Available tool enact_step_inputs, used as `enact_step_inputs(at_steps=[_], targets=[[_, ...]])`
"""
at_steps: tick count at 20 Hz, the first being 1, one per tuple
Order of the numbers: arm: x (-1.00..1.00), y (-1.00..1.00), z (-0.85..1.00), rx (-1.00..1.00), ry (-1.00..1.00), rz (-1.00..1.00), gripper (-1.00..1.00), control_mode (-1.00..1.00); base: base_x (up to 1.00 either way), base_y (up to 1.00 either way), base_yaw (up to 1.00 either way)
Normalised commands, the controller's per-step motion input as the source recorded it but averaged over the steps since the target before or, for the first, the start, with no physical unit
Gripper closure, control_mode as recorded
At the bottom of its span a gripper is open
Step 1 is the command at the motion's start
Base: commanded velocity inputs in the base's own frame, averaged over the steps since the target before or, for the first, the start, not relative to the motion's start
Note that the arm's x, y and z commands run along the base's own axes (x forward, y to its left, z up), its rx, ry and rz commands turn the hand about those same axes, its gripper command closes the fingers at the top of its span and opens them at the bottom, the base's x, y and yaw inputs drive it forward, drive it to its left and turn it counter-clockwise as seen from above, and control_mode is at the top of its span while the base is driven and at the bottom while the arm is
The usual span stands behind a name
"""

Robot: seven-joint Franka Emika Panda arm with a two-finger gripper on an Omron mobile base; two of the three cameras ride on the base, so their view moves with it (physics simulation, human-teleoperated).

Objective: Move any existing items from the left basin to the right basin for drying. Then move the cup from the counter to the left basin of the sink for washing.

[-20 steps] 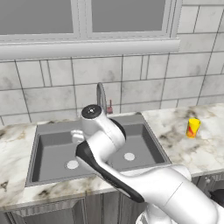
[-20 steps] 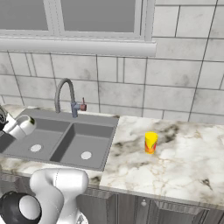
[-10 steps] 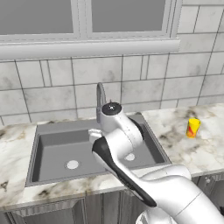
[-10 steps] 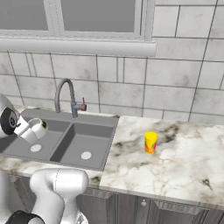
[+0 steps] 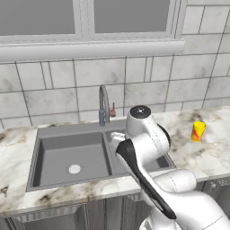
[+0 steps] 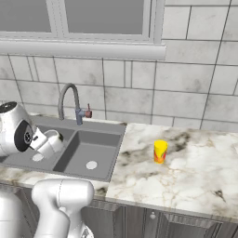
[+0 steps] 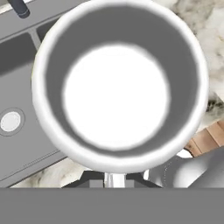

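Note:
My gripper [image 6: 42, 141] is shut on the handle of the white mug [image 6: 52, 141], which hangs tilted over the sink, above the divider between the basins. In the hand view the mug's [image 7: 116, 87] open mouth faces the camera. A bit of the mug [image 5: 117, 136] peeks out left of my arm in the left base view. The wide left basin [image 5: 67, 150] holds only its drain [image 5: 74, 169]. The narrower right basin [image 6: 93, 148] has a bare floor around its drain [image 6: 91, 164]. The yellow cup [image 6: 160, 151] [image 5: 197, 131] stands upright on the marble counter [image 6: 186, 181], right of the sink.
The curved grey faucet [image 5: 104, 105] [image 6: 69, 100] with its red lever rises behind the sink's divider, close to my arm. A tiled wall and window ledge stand behind the counter. Marble counter also runs left of the sink [image 5: 13, 152].
My arm has swung to the right with the mug in its grip, from over the left basin to the sink's divider. The yellow cup has not moved.

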Motion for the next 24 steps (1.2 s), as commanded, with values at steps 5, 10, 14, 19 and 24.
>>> enact_step_inputs(at_steps=[5, 10, 14, 19, 24], targets=[[-0.09, -0.59, 0.0, 0.06, 0.0, 0.0, 1.0, -1.0, 0.0, 0.0, 0.0], [0.01, -0.48, 0.0, 0.05, 0.01, 0.0, 1.0, -1.0, 0.0, 0.0, 0.0], [0.12, -0.24, -0.1, 0.01, 0.05, 0.0, 1.0, -1.0, 0.0, 0.0, 0.0], [0.31, -0.12, -0.19, 0.0, 0.05, 0.0, 1.0, -1.0, 0.0, 0.0, 0.0], [0.51, -0.05, -0.21, 0.0, 0.0, 0.0, 1.0, -1.0, 0.0, 0.0, 0.0]])
